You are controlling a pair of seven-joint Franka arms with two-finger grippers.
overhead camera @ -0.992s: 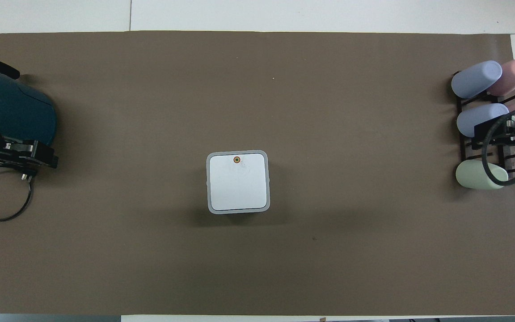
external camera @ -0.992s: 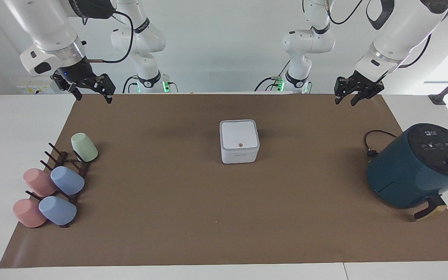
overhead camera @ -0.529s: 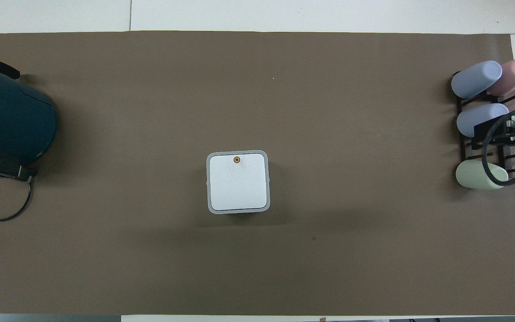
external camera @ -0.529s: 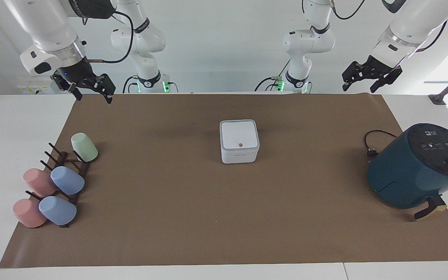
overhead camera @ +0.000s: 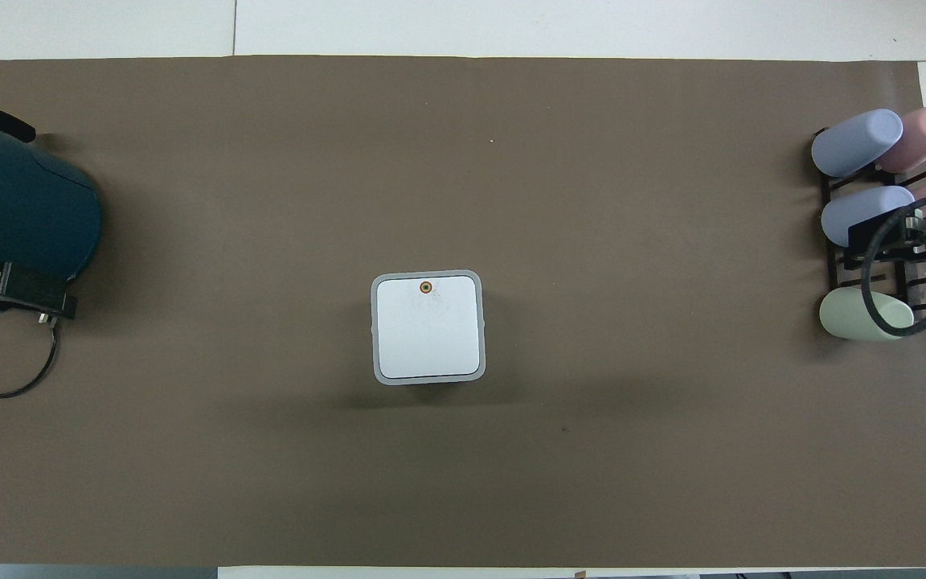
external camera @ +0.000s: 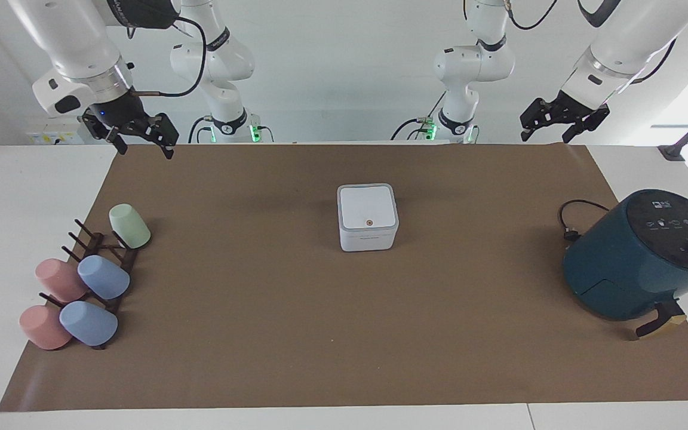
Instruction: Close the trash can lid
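The trash can (external camera: 368,240) is a small white cube in the middle of the brown mat. Its lid (external camera: 366,206) lies flat and level on top, with the reddish dot at the edge farther from the robots. It also shows in the overhead view (overhead camera: 428,328). My left gripper (external camera: 545,135) is open and empty, raised over the mat, toward the left arm's end; it shows in the overhead view (overhead camera: 11,293) too. My right gripper (external camera: 145,150) is open and empty, raised over the mat's corner at the right arm's end. Neither gripper touches the can.
A large teal round appliance (external camera: 636,257) with a black cable (external camera: 571,218) stands at the left arm's end. A dark rack (external camera: 105,263) holding several pastel cups lies at the right arm's end. The brown mat (external camera: 260,328) covers the table.
My left gripper has risen and moved a little toward the left arm's end. The right gripper, the can and the lid have not moved.
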